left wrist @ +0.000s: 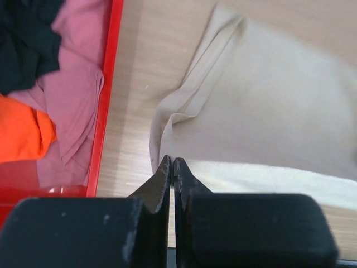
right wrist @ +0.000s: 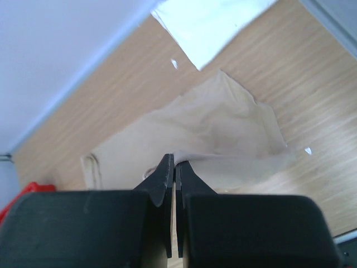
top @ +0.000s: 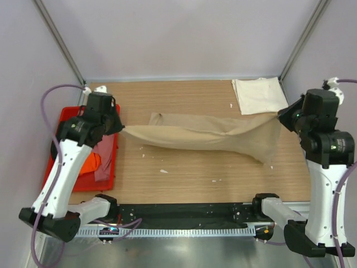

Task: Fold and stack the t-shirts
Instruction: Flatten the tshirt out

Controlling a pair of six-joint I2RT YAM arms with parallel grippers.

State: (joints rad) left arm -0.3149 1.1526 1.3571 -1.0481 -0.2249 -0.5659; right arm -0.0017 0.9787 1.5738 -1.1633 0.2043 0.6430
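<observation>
A tan t-shirt (top: 212, 135) hangs stretched between my two grippers above the wooden table. My left gripper (top: 120, 127) is shut on its left edge; the cloth shows just past the tips in the left wrist view (left wrist: 268, 106). My right gripper (top: 280, 115) is shut on its right edge, which droops below it; the right wrist view shows the shirt (right wrist: 195, 134) spreading under the tips. A folded cream-white t-shirt (top: 259, 95) lies at the far right corner. Pink (left wrist: 75, 95), orange (left wrist: 19, 128) and black (left wrist: 25, 39) shirts lie in the bin.
A red plastic bin (top: 65, 115) sits at the table's left edge beside my left arm. Small white scraps (top: 163, 171) dot the wooden tabletop (top: 189, 173). Grey walls close the back and sides.
</observation>
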